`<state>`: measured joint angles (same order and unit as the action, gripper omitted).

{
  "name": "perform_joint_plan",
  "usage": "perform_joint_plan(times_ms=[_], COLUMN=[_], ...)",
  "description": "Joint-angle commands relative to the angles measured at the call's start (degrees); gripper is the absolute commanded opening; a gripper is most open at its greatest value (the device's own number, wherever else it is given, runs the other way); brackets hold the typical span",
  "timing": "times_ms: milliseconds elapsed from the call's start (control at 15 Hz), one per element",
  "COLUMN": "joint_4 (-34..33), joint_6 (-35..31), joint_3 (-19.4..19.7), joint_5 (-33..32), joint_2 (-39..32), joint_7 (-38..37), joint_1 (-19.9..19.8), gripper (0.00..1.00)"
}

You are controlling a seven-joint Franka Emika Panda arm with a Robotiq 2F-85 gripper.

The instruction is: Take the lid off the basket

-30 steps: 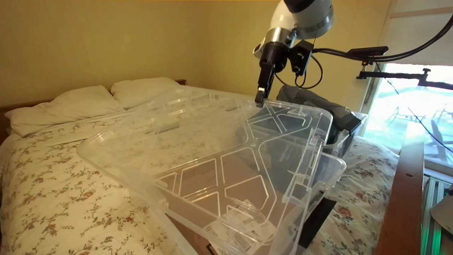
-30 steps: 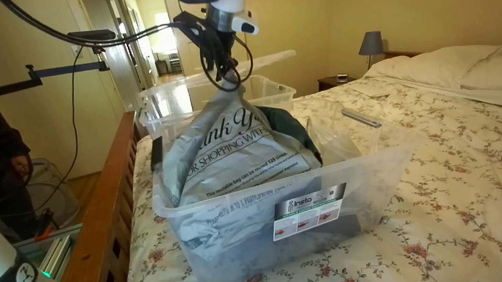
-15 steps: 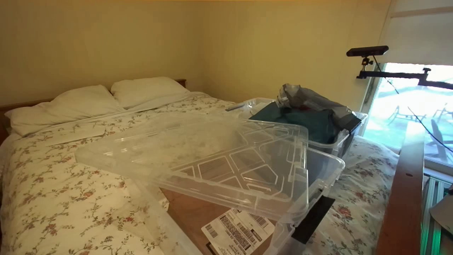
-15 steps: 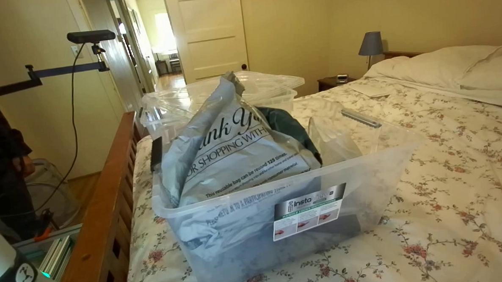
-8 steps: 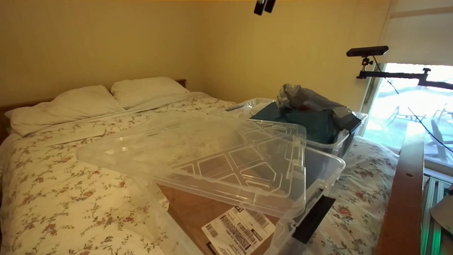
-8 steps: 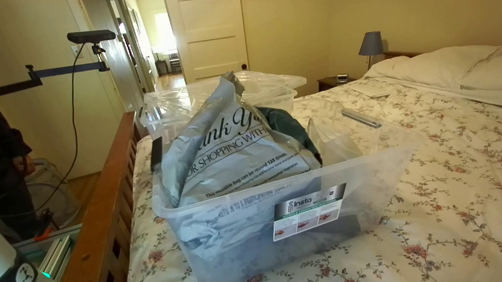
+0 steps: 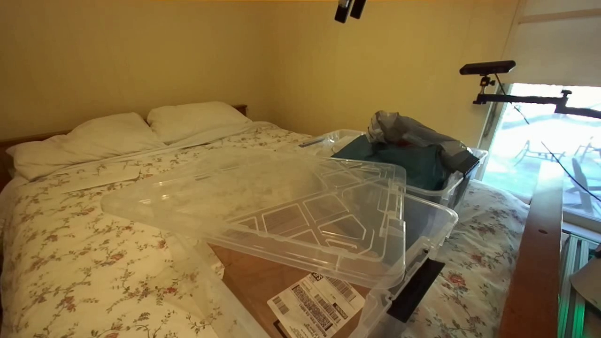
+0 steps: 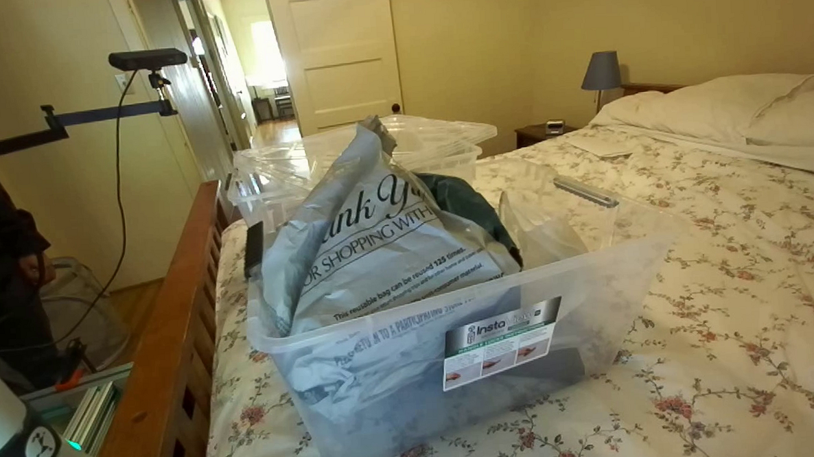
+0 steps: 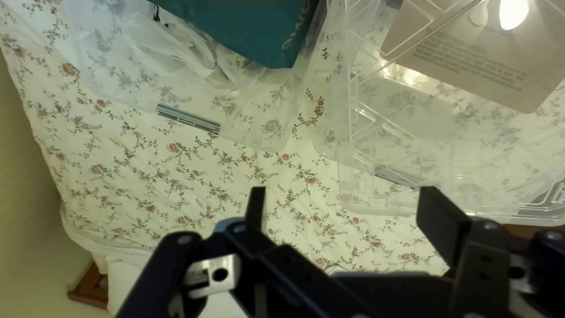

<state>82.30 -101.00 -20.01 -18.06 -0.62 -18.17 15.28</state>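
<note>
The lid [image 7: 328,211] is a clear ribbed plastic cover. It lies skewed across the top of the basket [image 7: 439,225], a clear tub, with part of the tub's opening uncovered. In an exterior view, the lid [image 8: 444,127] and the basket [image 8: 445,159] stand behind a fuller tub. The wrist view shows the lid [image 9: 388,132] with one corner sticking out past the basket's rim [image 9: 326,148]. My gripper [image 9: 342,194] is open and empty, high above. Its fingertips [image 7: 349,16] show at the top edge of an exterior view, apart from the lid.
A brown cardboard box [image 7: 253,277] with a white label sits inside the basket. Another clear tub [image 8: 400,393] holds a grey bag [image 8: 387,243] and a teal bag [image 9: 256,31]. A wooden bed rail [image 7: 530,263] runs alongside. A camera on an arm [image 7: 488,68] stands nearby.
Two seconds ago the gripper was at the lid's raised edge. The lid has since dropped lower onto the basket, and the gripper is now away from it, high up. Almost nothing changed in the last half second.
</note>
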Motion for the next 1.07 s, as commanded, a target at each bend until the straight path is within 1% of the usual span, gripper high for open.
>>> perform_joint_plan(times_ms=[0,67,200,267,467,600,733,867,933,1000], joint_4=[-0.33,-0.66,-1.46,-2.27,-2.89,-2.45,-1.41,-1.23,-0.39,-0.38], joint_6=[-2.85,-3.62,-4.68,-3.8,-0.67,-0.52,0.42,1.91,-0.3,0.23], joint_3=[1.14,1.7,2.52,4.13,5.73,6.17,5.76,6.09,6.71,6.66], joint_5=[4.69,7.4,14.23,17.02,23.65,28.88,32.6,33.21,31.39,31.64], joint_2=[-2.58,-4.17,-7.16,-8.92,-13.16,-15.37,-17.17,-18.85,-17.4,-18.18], joint_7=[4.22,5.41,10.2,12.71,19.37,22.18,24.91,23.41,23.33,23.34], joint_1=[-1.1,-1.71,-3.31,-2.74,-4.15,-5.14,-5.35,-4.73,-4.45,-4.31], gripper=[1.0,1.0,1.0,1.0,1.0,1.0,1.0,1.0,1.0,1.0])
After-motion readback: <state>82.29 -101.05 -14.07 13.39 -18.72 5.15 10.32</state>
